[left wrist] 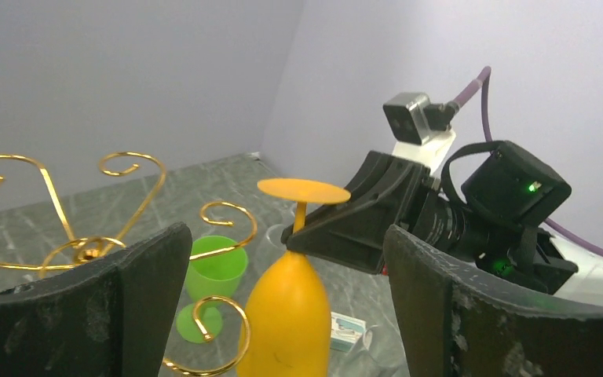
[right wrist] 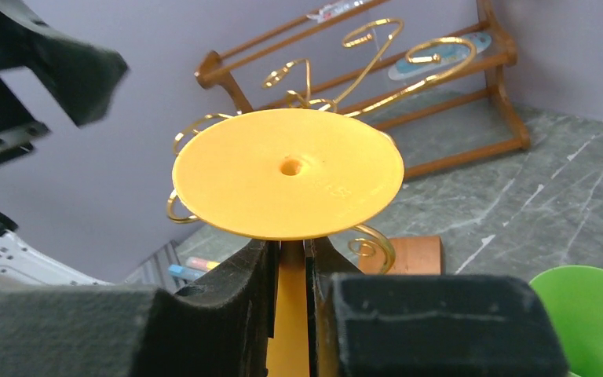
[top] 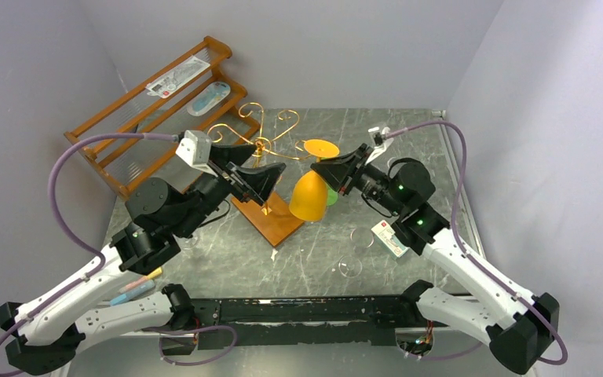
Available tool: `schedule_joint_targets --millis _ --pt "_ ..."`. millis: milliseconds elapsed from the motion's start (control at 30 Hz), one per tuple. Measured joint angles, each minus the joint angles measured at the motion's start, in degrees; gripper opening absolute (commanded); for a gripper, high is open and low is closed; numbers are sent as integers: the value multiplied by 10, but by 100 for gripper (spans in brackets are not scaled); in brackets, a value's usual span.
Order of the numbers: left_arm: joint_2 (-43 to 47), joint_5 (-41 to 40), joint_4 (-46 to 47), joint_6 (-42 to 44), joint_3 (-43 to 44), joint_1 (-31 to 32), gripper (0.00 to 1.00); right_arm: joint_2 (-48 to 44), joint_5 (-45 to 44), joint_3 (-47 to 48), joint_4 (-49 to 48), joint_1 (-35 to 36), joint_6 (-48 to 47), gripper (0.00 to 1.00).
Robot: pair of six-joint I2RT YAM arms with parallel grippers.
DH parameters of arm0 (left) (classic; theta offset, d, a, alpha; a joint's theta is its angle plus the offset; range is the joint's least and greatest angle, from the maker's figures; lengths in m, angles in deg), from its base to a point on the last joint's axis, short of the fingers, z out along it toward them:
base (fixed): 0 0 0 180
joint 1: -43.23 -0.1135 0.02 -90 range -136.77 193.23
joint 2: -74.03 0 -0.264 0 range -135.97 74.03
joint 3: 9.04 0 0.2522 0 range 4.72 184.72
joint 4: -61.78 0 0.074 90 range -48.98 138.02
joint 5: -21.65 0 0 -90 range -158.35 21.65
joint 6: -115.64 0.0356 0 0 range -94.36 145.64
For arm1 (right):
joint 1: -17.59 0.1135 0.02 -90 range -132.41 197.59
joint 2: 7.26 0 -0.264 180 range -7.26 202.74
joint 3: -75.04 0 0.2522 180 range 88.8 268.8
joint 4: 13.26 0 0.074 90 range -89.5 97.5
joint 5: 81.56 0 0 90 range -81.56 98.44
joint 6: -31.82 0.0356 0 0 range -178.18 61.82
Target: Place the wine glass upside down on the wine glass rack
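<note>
**One orange glass held foot-up beside the gold rack**

One wine glass (top: 308,196) hangs above the middle of the bench (top: 283,267), inverted. Its flat round foot faces up and its bowl mouth faces down toward the grey, marble-veined top. The long axis runs close to vertical, leaning a little. The glass is smooth, matt orange and opaque, with a thin stem, a rounded tapering bowl and a small hole at the centre of the foot.

The right gripper (top: 326,169) is clenched on the stem just under the foot, one black padded finger on each side. The left gripper (top: 263,163) is released: its broad, scuffed black jaws stand wide apart with nothing between them. In the left wrist view they frame the glass from the other side.

The wine glass rack (top: 263,145) stands just left of the glass, near the middle of the bench. It is thin gold wire bent into curled scrolls around a central post, set on a flat rectangular orange-brown wooden base. The bowl hangs just beside the nearer scrolls, but whether it touches them cannot be told.

A bright green plastic glass (left wrist: 216,267) stands upright behind the orange one. A stepped shelf (top: 157,110) of brown wooden slats fills the bench's far left corner.
</note>
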Motion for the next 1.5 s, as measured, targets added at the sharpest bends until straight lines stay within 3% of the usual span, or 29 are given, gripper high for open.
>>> schedule_joint_targets --millis 600,1067,1500 --pt "-3 -85 -70 23 33 0 96 69 6 0 -18 78 -112 0" --pt "-6 -131 -88 8 43 0 95 128 -65 5 -80 125 -114 0" --pt "-5 -150 -99 1 43 0 95 164 -62 32 -96 136 -122 0"
